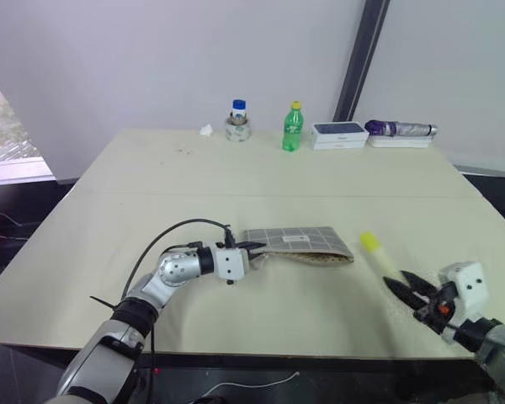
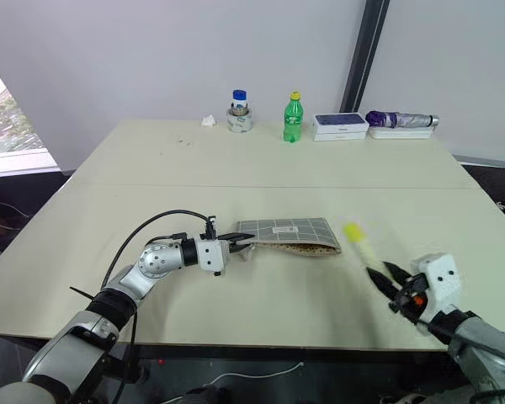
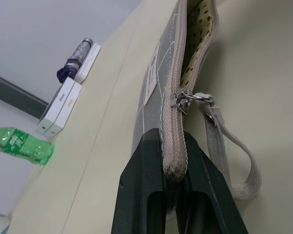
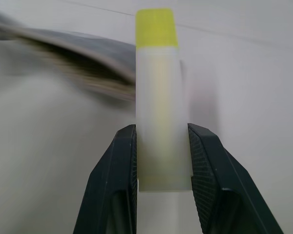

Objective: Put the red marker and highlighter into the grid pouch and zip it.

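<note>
I see a pale table [image 1: 236, 185] against a white wall. My left gripper [image 3: 173, 168] is clamped on the zipper end of the grid pouch [image 1: 299, 243], which lies near the middle of the table with its mouth gaping. My right gripper [image 4: 161, 158] pinches the highlighter [image 4: 158, 97] by its base near the front right corner, cap toward the pouch.
</note>
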You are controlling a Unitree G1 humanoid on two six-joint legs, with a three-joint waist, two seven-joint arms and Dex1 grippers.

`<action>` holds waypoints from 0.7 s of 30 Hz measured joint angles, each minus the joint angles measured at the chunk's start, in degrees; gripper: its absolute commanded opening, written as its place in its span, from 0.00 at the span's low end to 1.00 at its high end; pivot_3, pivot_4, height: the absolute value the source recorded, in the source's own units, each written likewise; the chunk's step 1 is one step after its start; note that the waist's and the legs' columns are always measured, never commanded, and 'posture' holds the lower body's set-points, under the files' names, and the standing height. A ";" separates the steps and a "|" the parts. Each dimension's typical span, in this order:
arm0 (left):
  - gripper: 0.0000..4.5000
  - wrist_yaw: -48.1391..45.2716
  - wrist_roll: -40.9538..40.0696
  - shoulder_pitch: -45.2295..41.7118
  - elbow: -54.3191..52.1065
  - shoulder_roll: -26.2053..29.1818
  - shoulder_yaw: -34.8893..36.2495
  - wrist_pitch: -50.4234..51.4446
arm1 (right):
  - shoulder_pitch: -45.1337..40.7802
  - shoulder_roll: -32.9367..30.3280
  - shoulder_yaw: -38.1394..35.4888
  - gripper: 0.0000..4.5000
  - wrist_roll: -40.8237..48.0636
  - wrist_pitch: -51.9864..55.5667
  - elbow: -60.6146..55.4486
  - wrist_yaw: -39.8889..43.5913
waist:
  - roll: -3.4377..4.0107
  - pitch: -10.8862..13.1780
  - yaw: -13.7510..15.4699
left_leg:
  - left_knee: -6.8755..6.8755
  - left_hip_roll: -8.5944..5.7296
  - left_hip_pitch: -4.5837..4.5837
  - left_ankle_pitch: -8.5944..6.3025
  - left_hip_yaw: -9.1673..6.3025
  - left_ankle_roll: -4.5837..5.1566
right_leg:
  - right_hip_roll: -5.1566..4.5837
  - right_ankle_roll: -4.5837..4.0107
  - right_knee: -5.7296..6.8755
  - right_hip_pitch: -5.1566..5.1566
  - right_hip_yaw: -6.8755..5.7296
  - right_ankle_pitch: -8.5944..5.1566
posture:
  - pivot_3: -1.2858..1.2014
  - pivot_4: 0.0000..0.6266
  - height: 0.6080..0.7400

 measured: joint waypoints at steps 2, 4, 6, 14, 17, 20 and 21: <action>0.00 0.04 0.06 0.00 0.00 -0.07 0.00 0.27 | 1.21 -0.70 2.28 0.20 -1.75 -1.48 -0.60 1.34 | -0.03 0.02 0.01 | 0.02 0.00 0.00 0.00 -0.01 0.00 | 0.00 0.00 0.00 0.01 -0.01 0.00 | 0.52 0.24 1.00; 0.00 0.05 0.05 0.00 -0.01 -0.19 0.00 0.37 | 1.75 -1.71 4.77 0.20 -4.86 -3.44 0.08 1.70 | -0.03 0.01 -0.01 | 0.01 0.00 0.01 0.00 -0.01 0.00 | 0.00 0.00 0.00 0.01 -0.01 0.00 | 0.52 0.24 1.00; 0.00 0.06 0.06 0.00 -0.01 -0.42 0.00 0.39 | 1.58 -1.97 6.41 0.20 -7.48 -5.27 1.52 1.56 | -0.03 0.01 0.01 | 0.01 0.00 0.01 0.00 -0.01 -0.01 | 0.00 0.00 0.00 0.01 -0.01 0.00 | 0.52 0.24 1.00; 0.00 0.03 0.39 0.01 -0.40 -0.48 -0.04 0.11 | -3.50 -2.11 9.34 0.20 -11.25 -6.84 6.22 -0.41 | -0.03 0.01 0.07 | 0.01 0.00 0.01 0.01 -0.01 -0.01 | 0.00 0.00 -0.01 0.01 -0.01 0.00 | 0.52 0.24 1.00; 0.00 0.00 0.83 0.12 -0.53 -0.39 -0.22 -0.70 | -4.43 -2.57 9.95 0.20 -12.15 -6.92 7.37 -0.28 | -0.03 0.01 0.05 | 0.01 0.00 0.00 0.01 -0.01 -0.01 | 0.00 0.00 -0.01 0.00 -0.01 0.00 | 0.52 0.24 1.00; 0.00 -0.09 1.66 0.32 -1.87 -0.41 -1.25 -1.36 | -6.51 -4.39 12.20 0.20 -13.80 -5.64 7.64 -0.41 | -0.02 0.01 0.01 | 0.01 0.01 0.01 0.01 -0.01 -0.01 | 0.00 0.00 0.00 0.00 -0.01 0.00 | 0.52 0.24 1.00; 0.00 -0.15 1.96 0.40 -2.46 -0.46 -1.74 -1.66 | -7.70 -5.00 13.33 0.20 -14.95 -4.56 7.65 -0.64 | -0.02 0.01 0.01 | 0.01 0.00 0.01 0.01 -0.01 -0.01 | 0.00 0.00 0.00 0.00 0.00 0.00 | 0.52 0.24 1.00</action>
